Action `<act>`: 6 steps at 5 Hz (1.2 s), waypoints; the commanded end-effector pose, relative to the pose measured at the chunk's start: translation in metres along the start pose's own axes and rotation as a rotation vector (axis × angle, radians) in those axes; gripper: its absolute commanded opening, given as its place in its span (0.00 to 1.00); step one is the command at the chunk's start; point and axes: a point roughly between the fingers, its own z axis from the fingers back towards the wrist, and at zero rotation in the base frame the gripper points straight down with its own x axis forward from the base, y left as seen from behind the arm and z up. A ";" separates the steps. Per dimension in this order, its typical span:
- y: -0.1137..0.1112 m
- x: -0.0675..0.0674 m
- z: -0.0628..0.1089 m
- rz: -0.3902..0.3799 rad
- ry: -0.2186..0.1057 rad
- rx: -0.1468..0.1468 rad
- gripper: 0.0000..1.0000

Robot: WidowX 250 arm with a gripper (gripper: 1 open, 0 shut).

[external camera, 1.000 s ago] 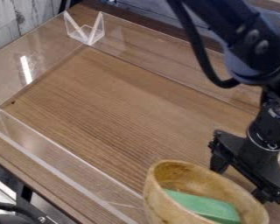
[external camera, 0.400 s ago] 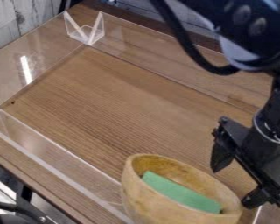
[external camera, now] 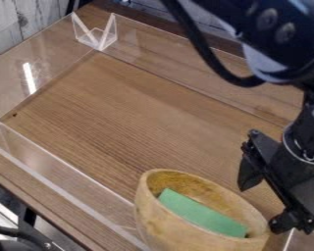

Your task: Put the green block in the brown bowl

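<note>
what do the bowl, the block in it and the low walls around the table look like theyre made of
The brown bowl looks like light tan wood with a dull finish: grainy, speckled inside, thick rim. The green block lying in it is a flat, even bright green with no shine, perhaps painted wood or plastic; the picture leaves that open. The low walls look like clear acrylic: see-through, with bright glinting edges.

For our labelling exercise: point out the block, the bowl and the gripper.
Block point(external camera: 202, 214), camera view, its green top face.
Bowl point(external camera: 149, 188), camera view, its left rim.
Gripper point(external camera: 277, 199), camera view, between its fingertips.
</note>
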 end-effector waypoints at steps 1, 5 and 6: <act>0.007 0.007 0.011 -0.018 -0.030 0.003 1.00; 0.032 -0.008 0.022 -0.231 -0.050 0.021 1.00; 0.020 -0.013 0.022 -0.276 -0.050 0.019 1.00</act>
